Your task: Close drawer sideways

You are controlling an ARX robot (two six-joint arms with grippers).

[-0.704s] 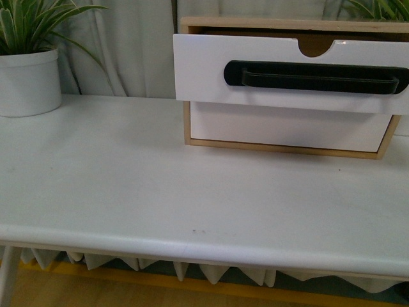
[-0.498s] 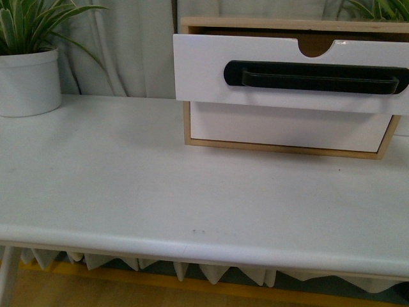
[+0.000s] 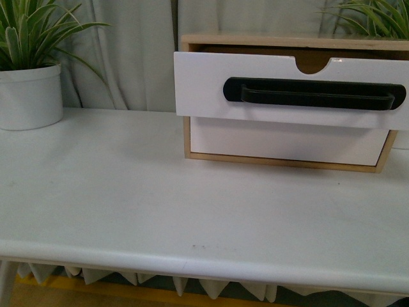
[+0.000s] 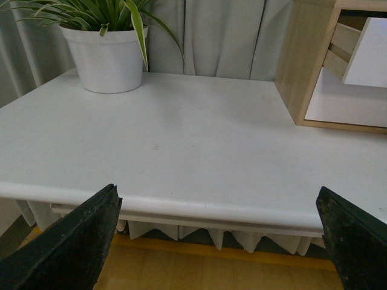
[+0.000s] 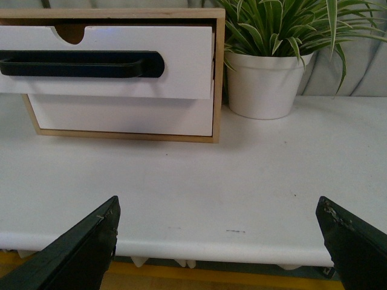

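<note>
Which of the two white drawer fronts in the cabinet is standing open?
The upper drawer, the one with the black bar handle: it juts forward of the wood frame. The plain lower front sits flush inside the frame.

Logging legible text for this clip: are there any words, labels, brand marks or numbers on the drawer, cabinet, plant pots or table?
None can be read.
The drawer front and its black bar handle are plain.
The wooden cabinet, the left plant pot and the right plant pot carry no print.
Tiny dark specks near the front edge of the table are too small to tell whether they are stains or characters.
</note>
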